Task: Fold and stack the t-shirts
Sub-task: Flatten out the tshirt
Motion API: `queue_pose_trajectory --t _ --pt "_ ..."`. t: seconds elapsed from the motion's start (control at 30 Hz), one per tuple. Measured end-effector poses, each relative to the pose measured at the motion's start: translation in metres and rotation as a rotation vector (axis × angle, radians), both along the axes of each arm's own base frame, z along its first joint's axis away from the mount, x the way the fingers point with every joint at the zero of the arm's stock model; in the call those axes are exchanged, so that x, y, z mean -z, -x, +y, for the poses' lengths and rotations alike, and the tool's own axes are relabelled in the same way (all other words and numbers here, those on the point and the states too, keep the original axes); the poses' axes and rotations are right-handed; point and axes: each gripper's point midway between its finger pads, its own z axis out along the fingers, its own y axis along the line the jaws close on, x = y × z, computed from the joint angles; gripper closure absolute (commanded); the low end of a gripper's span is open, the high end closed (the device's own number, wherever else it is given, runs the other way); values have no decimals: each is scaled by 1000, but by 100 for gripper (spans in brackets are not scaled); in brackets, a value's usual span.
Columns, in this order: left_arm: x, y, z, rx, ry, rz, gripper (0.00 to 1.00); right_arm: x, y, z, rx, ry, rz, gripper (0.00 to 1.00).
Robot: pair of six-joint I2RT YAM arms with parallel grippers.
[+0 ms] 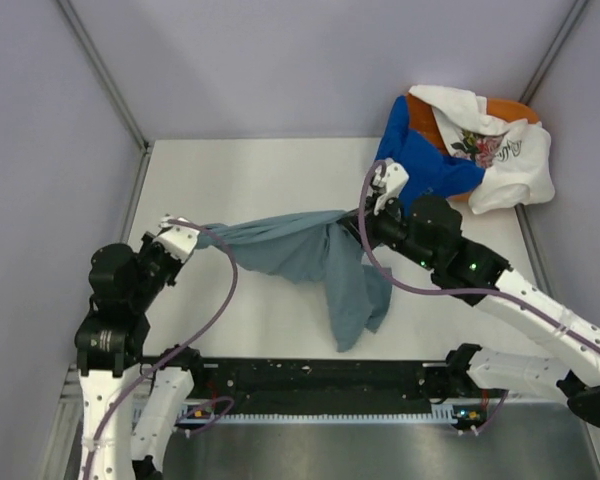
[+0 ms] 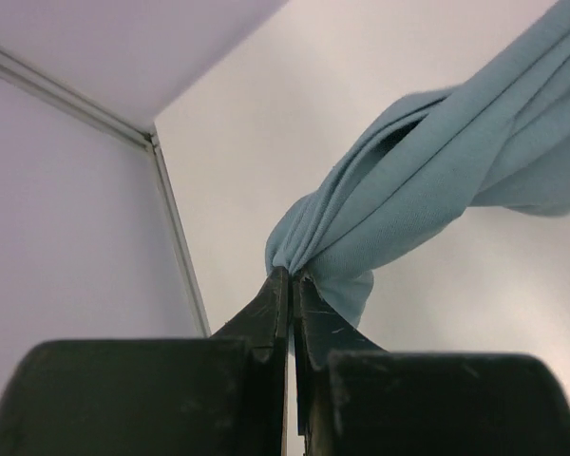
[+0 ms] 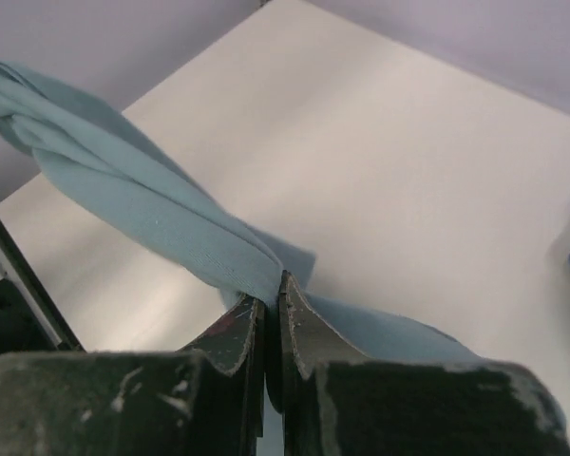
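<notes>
Slate-blue t-shirt (image 1: 315,258) hangs twisted over table (image 1: 250,180), left gripper (image 2: 292,277) and right gripper (image 3: 271,302) both clamped on it; suggest untwisting, then laying flat.

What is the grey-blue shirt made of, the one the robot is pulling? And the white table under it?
The grey-blue shirt looks like soft knitted cloth, probably cotton jersey: matte, bunched into rope-like folds, its loose end drooping limp. The table looks like a hard, smooth white board, maybe laminate or painted: flat, with a faint sheen and no grain.
</notes>
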Motion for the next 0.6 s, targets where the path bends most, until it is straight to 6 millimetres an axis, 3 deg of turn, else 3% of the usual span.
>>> queue_pose_trajectory --t 0.2,0.4,0.53,0.6 --pt "-41 28 -7 30 40 -94 100 -70 0 -13 1 11 -162 100" --pt "-79 70 -31 167 85 -202 100 -126 10 -23 -36 10 -298 100" --pt "-87 78 -34 183 93 -221 100 -155 13 -21 -68 5 -374 100" --pt "-84 75 -29 148 93 -207 100 -155 9 -14 -88 24 -389 100"
